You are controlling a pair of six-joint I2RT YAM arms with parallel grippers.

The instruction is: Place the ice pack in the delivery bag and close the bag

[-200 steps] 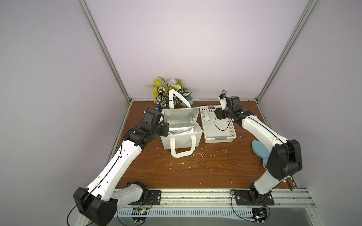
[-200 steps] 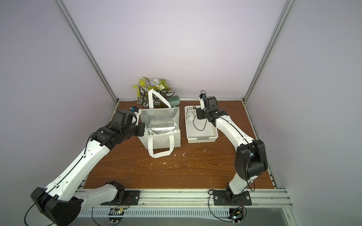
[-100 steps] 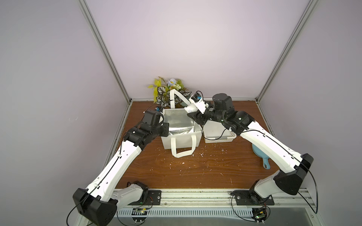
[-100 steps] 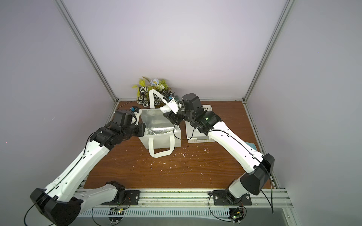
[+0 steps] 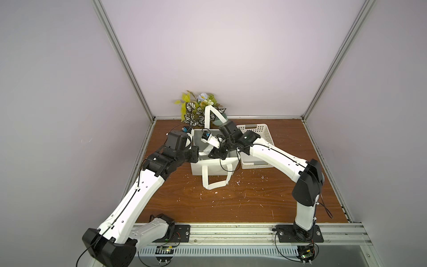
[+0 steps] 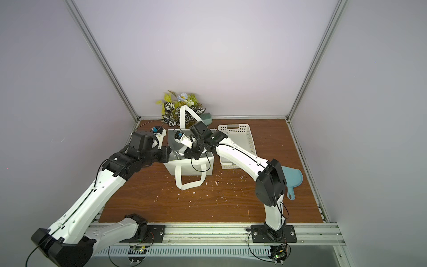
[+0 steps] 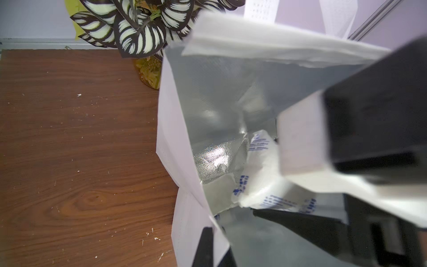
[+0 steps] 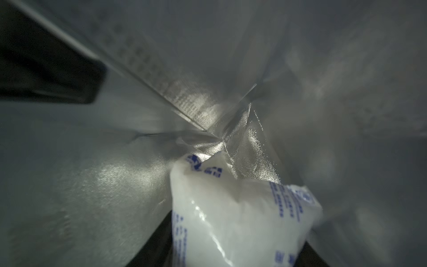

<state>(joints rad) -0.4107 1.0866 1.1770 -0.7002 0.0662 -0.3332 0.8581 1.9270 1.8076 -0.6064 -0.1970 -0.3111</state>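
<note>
Nearest me, the brown wooden table point(image 5: 231, 203) is flecked with white crumbs. On it stands the white, boxy, foil-lined delivery bag point(image 5: 215, 167), mouth open. My left gripper point(image 7: 216, 250) still pinches the bag's side wall, jaws clamped on it as before. My right gripper point(image 5: 213, 153), over the white perforated plastic basket point(image 5: 268, 138) a second ago, now reaches inside the bag, gripping the small whitish plastic ice pack with blue print point(image 8: 231, 215) high up near the bag's mouth. Farthest back sits a striped-leaf plant point(image 5: 196, 108).
</note>
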